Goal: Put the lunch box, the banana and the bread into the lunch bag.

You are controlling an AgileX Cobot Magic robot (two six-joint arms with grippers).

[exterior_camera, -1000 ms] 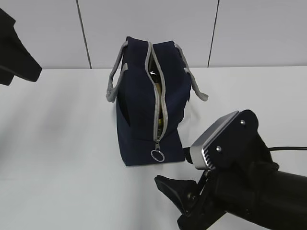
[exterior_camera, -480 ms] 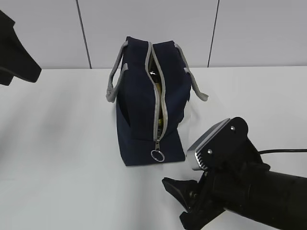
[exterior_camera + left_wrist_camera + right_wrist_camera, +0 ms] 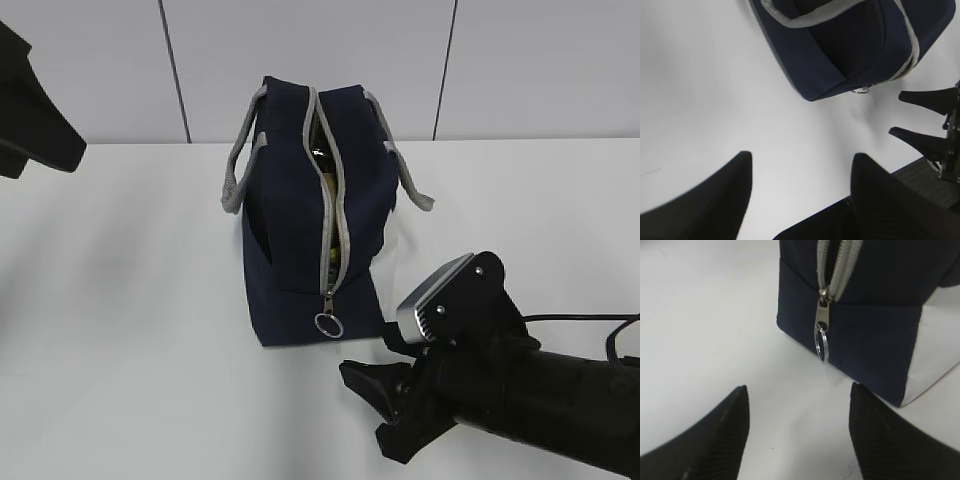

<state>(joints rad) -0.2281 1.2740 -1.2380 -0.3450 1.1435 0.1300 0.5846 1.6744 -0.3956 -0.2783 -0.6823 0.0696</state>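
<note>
On the left, the left claw [image 3: 797, 187] hangs released and empty above the bare white bench [image 3: 120, 300], well apart from the lunch bag [image 3: 300, 215]. The bag stands upright in the middle with its zipper [image 3: 335, 215] open along the top, and neither lunch box, banana nor bread lies on the bench, so I judge they are already inside, though through the slit only something dark and a little yellow shows. On the right, the right claw [image 3: 797, 432] is also released and grasps nothing, low over the bench just in front of the ring pull [image 3: 821, 344], so what seems left is perhaps only closing the zipper.
</note>
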